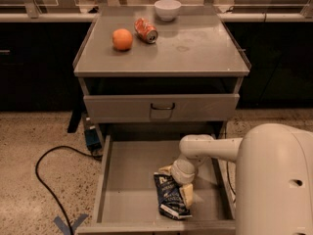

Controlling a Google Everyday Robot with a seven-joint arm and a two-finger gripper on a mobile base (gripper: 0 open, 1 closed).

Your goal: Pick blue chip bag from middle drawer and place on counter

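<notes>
The blue chip bag lies crinkled on the flat bottom of the open middle drawer, near its front right. My gripper reaches down into the drawer from the right and sits on the bag's upper right part. It is open, with one pale finger at the bag's top edge and the other at its right side. The bag rests on the drawer bottom. The counter is the grey cabinet top above.
On the counter stand an orange, an orange-red soda can lying on its side and a white bowl. A shut drawer front is above the open drawer. A black cable runs over the floor at the left.
</notes>
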